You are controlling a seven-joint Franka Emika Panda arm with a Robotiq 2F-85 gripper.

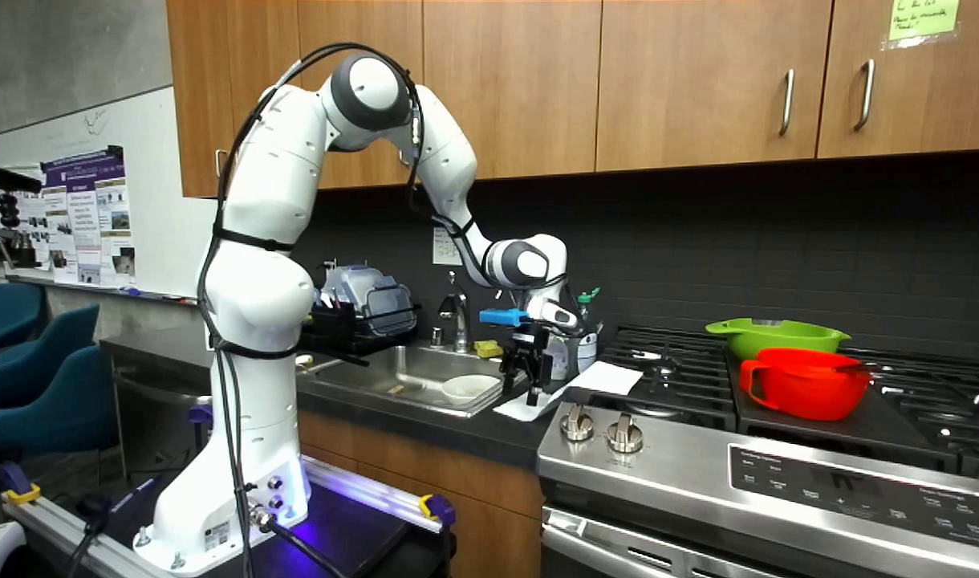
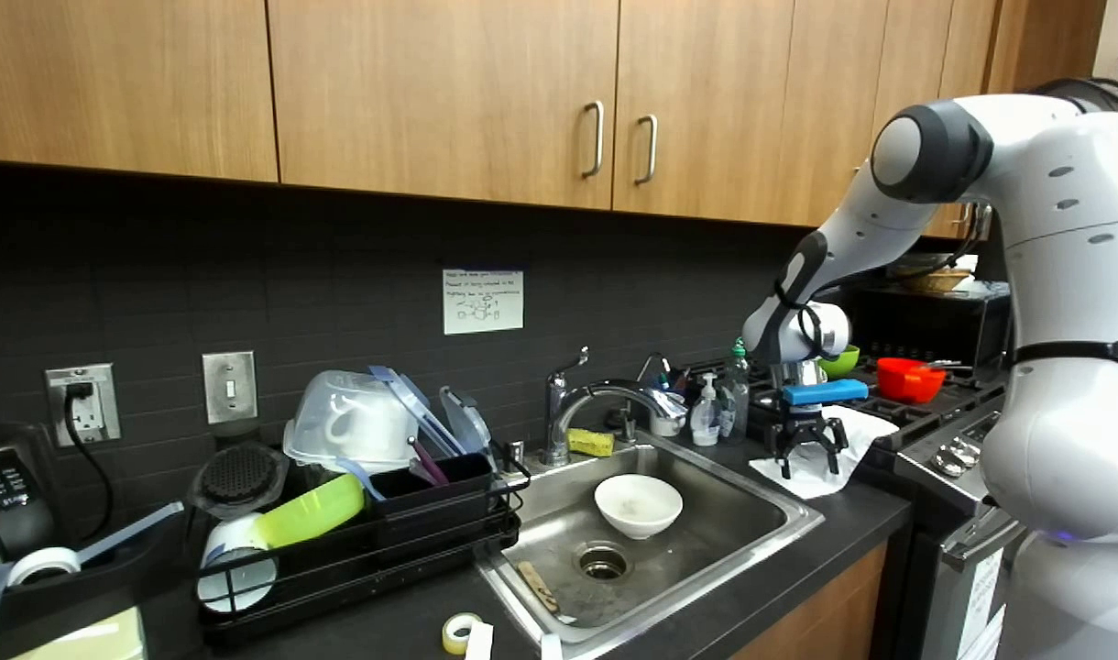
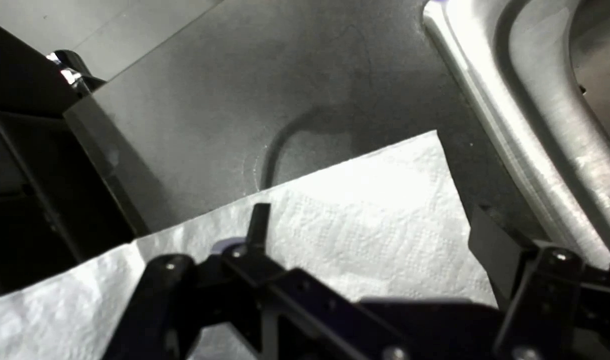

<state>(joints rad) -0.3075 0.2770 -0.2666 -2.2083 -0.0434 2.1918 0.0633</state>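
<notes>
My gripper point(image 2: 809, 467) points down over a white paper towel point(image 2: 860, 431) on the dark counter between sink and stove. In the wrist view the gripper point(image 3: 370, 212) stands wide open, its left fingers point(image 3: 259, 225) over the towel and its right pad point(image 3: 500, 250) past the towel's edge, near the sink rim. Nothing sits between the fingers. Whether the fingertips touch the towel I cannot tell. Nearby, a white bowl point(image 2: 639, 506) rests in the metal sink point(image 2: 797, 518). A red bowl with a handle point(image 1: 810, 389) and a green colander point(image 1: 778, 337) stand on the stove.
Behind the gripper are soap bottles point(image 2: 706, 417) by the wall. The faucet point(image 2: 605, 390) arches over the sink, with a yellow sponge point(image 2: 591, 443) beside it. A loaded dish rack point(image 2: 357, 550) stands left of the sink. Wooden cabinets point(image 1: 513, 88) hang above.
</notes>
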